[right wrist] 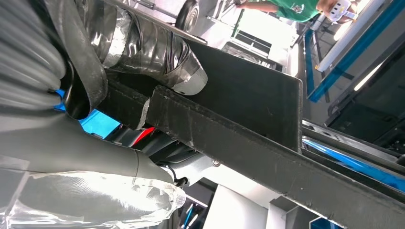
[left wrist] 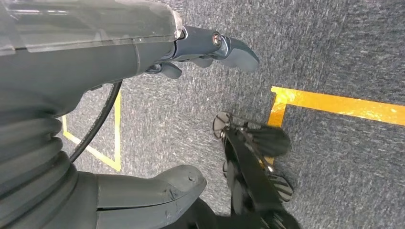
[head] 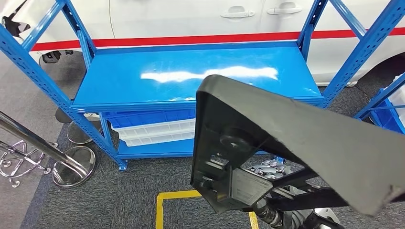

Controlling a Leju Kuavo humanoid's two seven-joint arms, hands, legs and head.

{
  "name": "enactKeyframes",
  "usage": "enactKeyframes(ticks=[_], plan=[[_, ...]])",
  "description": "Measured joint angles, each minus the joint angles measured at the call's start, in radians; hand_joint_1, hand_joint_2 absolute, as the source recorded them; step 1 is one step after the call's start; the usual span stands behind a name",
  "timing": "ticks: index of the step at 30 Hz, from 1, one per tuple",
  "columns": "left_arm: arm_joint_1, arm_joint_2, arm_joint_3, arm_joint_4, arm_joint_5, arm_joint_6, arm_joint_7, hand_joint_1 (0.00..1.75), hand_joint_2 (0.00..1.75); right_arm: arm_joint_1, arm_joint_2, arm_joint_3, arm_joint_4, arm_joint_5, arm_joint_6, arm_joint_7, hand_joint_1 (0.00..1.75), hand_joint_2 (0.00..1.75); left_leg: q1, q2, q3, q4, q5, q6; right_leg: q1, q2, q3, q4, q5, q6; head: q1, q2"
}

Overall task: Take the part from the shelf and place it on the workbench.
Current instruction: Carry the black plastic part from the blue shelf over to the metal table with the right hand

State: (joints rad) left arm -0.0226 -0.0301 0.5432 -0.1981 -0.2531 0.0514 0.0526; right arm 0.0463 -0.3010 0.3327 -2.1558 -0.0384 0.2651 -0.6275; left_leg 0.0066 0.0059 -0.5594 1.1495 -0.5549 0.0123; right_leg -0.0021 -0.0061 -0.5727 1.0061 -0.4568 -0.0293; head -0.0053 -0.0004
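The part [head: 305, 138], a broad, dark, stiff moulded panel with a ribbed bracket on its underside, was held aloft in front of the blue shelf [head: 191, 71], clear of its top deck, and was judged light but unwieldy, best gripped along its thick folded edge. The right hand [right wrist: 143, 57] was clamped on that edge, its fingers largely hidden by the panel and tape-like wrapping. The left hand [left wrist: 191, 52] hung slack and empty over the carpet; no bench could be made out.

Right hand [right wrist: 119, 71] grips dark flat part [right wrist: 248, 109]; blue shelf frame [right wrist: 353, 47] and person in green behind
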Motion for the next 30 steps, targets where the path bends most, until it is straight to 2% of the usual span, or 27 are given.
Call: enactKeyframes(ticks=[1,2,3,4,6,7,8,9,11,12,13,14,15,17,18,21,22,23,24,26,27,28,29,30], plan=[[-0.001,0.002,0.0,0.0,0.0,0.0,0.0,0.0,1.75,0.0,0.0,-0.001,-0.001,0.0,0.0,0.0,1.75,1.75,-0.003,0.0,0.046,-0.076,0.02,0.009,0.002,0.0,-0.004,0.002,0.003,0.002,0.0,0.0],[-0.002,0.004,0.0,0.0,-0.001,-0.001,0.0,0.0,1.75,0.001,0.0,-0.001,-0.003,0.0,0.0,0.0,1.75,1.75,-0.006,0.0,0.078,-0.131,0.032,0.015,0.003,0.0,-0.007,0.004,0.007,0.006,0.0,0.0],[-0.002,0.005,0.0,0.0,-0.001,-0.001,-0.001,0.0,1.75,0.001,0.0,-0.001,-0.004,0.0,0.0,0.0,1.75,1.75,-0.01,-0.001,0.094,-0.164,0.035,0.019,0.001,-0.001,-0.009,0.005,0.011,0.012,0.0,0.0],[-0.002,0.007,0.0,0.0,-0.001,-0.001,-0.001,0.0,1.75,0.001,0.0,-0.002,-0.006,-0.001,0.0,0.0,1.75,1.75,-0.013,0.0,0.097,-0.176,0.035,0.021,0.0,-0.001,-0.011,0.004,0.017,0.019,0.0,0.0],[-0.001,0.009,0.0,0.0,-0.002,0.0,-0.002,0.0,1.75,0.002,0.0,-0.003,-0.007,-0.001,0.001,0.0,1.75,1.75,-0.012,0.002,0.091,-0.188,0.051,0.025,-0.002,-0.001,-0.014,0.003,0.023,0.032,0.0,0.0],[-0.001,0.01,0.0,0.0,-0.002,0.0,-0.002,0.0,1.75,0.002,0.0,-0.003,-0.008,0.0,0.0,0.0,1.75,1.75,-0.008,0.003,0.09,-0.197,0.062,0.03,-0.002,0.001,-0.02,0.012,0.012,0.037,0.0,0.0],[-0.002,0.01,0.001,0.0,-0.004,0.0,-0.002,0.0,1.75,0.001,0.0,-0.004,-0.01,0.002,-0.003,0.0,1.75,1.75,-0.005,0.005,0.086,-0.205,0.074,0.034,-0.002,0.002,-0.033,0.042,-0.014,0.042,0.0,0.0],[-0.002,0.01,0.001,0.0,-0.006,0.0,-0.003,0.0,1.75,0.002,0.0,-0.004,-0.011,0.005,-0.007,0.0,1.75,1.75,-0.003,0.006,0.079,-0.208,0.083,0.038,-0.004,0.004,-0.055,0.093,-0.054,0.046,0.0,0.0],[-0.001,0.01,0.002,0.0,-0.01,0.0,-0.002,0.0,1.75,0.003,0.0,-0.002,-0.013,0.01,-0.018,0.001,1.75,1.75,-0.003,0.007,0.055,-0.202,0.096,0.04,-0.01,0.005,-0.104,0.224,-0.131,0.055,0.001,0.0],[0.0,0.01,0.004,0.0,-0.011,0.0,-0.002,0.0,1.75,0.003,0.0,-0.001,-0.013,0.011,-0.023,0.001,1.75,1.75,-0.003,0.007,0.043,-0.196,0.1,0.039,-0.013,0.005,-0.113,0.264,-0.146,0.06,0.001,0.0],[0.0,0.01,0.006,0.0,-0.013,0.0,-0.002,0.0,1.75,0.004,0.0,0.001,-0.013,0.011,-0.026,0.002,1.75,1.75,-0.002,0.007,0.032,-0.189,0.103,0.037,-0.016,0.005,-0.104,0.27,-0.143,0.064,0.001,0.0],[0.0,0.01,0.008,0.0,-0.015,0.0,-0.002,0.0,1.75,0.003,0.0,0.002,-0.014,0.011,-0.029,0.002,1.75,1.75,-0.001,0.007,0.021,-0.18,0.105,0.035,-0.019,0.004,-0.075,0.235,-0.124,0.067,0.001,0.0],[0.0,0.01,0.009,0.0,-0.017,0.0,-0.003,0.0,1.75,0.002,0.0,0.003,-0.015,0.011,-0.031,0.003,1.75,1.75,0.0,0.007,0.011,-0.171,0.106,0.032,-0.022,0.004,-0.031,0.172,-0.097,0.069,0.001,0.0],[-0.001,0.012,0.011,0.0,-0.02,0.0,-0.003,0.0,1.75,-0.003,0.0,0.006,-0.019,0.011,-0.032,0.005,1.75,1.75,-0.002,0.006,-0.006,-0.15,0.106,0.024,-0.021,0.005,0.042,0.049,-0.065,0.063,0.0,0.0],[-0.001,0.013,0.012,0.0,-0.021,0.0,-0.003,0.0,1.75,-0.006,0.0,0.006,-0.021,0.011,-0.033,0.007,1.75,1.75,-0.003,0.005,-0.013,-0.143,0.108,0.018,-0.019,0.006,0.057,0.019,-0.059,0.058,0.0,0.0],[0.0,0.016,0.014,0.0,-0.023,-0.001,-0.004,0.0,1.75,-0.009,0.0,0.008,-0.024,0.011,-0.033,0.01,1.75,1.75,-0.002,0.004,-0.024,-0.136,0.116,-0.002,-0.016,0.006,0.047,0.013,-0.047,0.035,0.0,0.0],[0.0,0.016,0.015,0.0,-0.024,-0.001,-0.005,0.0,1.75,-0.011,0.0,0.009,-0.024,0.01,-0.033,0.01,1.75,1.75,-0.001,0.004,-0.031,-0.125,0.103,-0.008,-0.017,0.004,0.041,0.012,-0.039,0.026,0.0,0.0],[0.001,0.016,0.015,0.0,-0.026,-0.002,-0.007,0.0,1.75,-0.013,0.0,0.009,-0.024,0.008,-0.034,0.011,1.75,1.75,0.001,0.003,-0.043,-0.098,0.076,-0.014,-0.019,0.002,0.034,0.01,-0.03,0.017,0.0,0.0],[0.0,0.017,0.016,0.0,-0.027,-0.002,-0.011,0.0,1.75,-0.015,0.0,0.01,-0.024,0.006,-0.034,0.012,1.75,1.75,0.003,0.002,-0.061,-0.052,0.036,-0.018,-0.02,0.0,0.025,0.009,-0.022,0.011,0.0,0.0],[0.0,0.02,0.016,0.0,-0.029,-0.003,-0.017,0.0,1.75,-0.017,0.0,0.012,-0.024,0.003,-0.034,0.013,1.75,1.75,0.005,0.002,-0.103,0.077,-0.048,-0.026,-0.018,-0.002,0.001,0.012,-0.006,0.006,0.0,0.0],[0.0,0.021,0.016,0.0,-0.03,-0.003,-0.02,0.0,1.75,-0.017,0.0,0.013,-0.024,0.002,-0.034,0.013,1.75,1.75,0.005,0.002,-0.112,0.123,-0.071,-0.028,-0.018,-0.002,-0.013,0.015,0.001,0.006,0.0,0.0],[0.0,0.022,0.016,0.0,-0.032,-0.004,-0.022,0.0,1.75,-0.018,0.0,0.015,-0.024,0.001,-0.034,0.013,1.75,1.75,0.005,0.002,-0.103,0.135,-0.075,-0.029,-0.017,-0.002,-0.026,0.018,0.009,0.007,0.0,0.0],[0.0,0.023,0.016,0.0,-0.034,-0.004,-0.024,0.0,1.75,-0.018,0.0,0.016,-0.024,-0.001,-0.035,0.013,1.75,1.75,0.005,0.002,-0.073,0.106,-0.063,-0.028,-0.018,-0.002,-0.038,0.022,0.016,0.009,0.0,0.0],[-0.001,0.024,0.016,0.0,-0.036,-0.004,-0.026,0.0,1.75,-0.019,0.0,0.017,-0.024,-0.003,-0.035,0.012,1.75,1.75,0.006,0.001,-0.024,0.04,-0.039,-0.025,-0.018,-0.002,-0.048,0.024,0.023,0.012,0.0,0.0]])
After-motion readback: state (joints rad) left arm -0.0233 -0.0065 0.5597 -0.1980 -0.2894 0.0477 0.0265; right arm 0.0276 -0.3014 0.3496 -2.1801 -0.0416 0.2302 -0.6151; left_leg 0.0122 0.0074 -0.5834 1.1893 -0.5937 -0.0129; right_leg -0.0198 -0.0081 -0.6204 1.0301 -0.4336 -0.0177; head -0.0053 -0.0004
